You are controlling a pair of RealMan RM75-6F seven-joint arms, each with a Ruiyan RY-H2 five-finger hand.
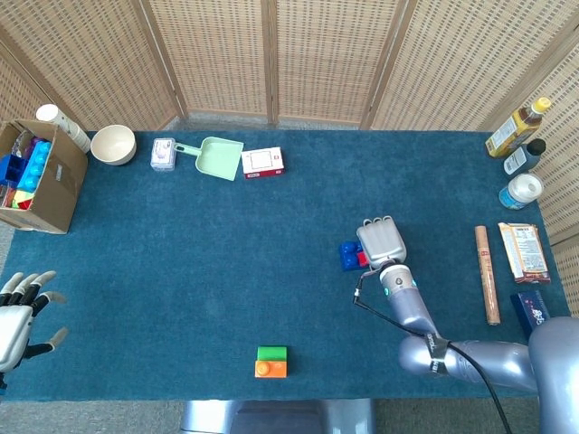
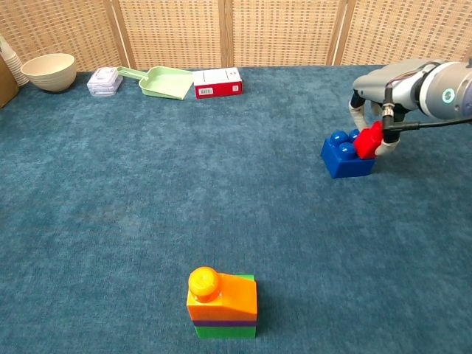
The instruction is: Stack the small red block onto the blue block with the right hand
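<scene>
Pale and idle, my left hand (image 1: 16, 318) hangs off the table's near-left edge, fingers spread, holding nothing. Further right on the blue carpet (image 2: 147, 184) I see the orange-topped block stack (image 2: 221, 304), well apart from the work. At the right, my right hand (image 2: 372, 122) pinches the small red block (image 2: 368, 140), tilted and touching the right top edge of the blue block (image 2: 344, 154), not seated flat on its studs.
</scene>
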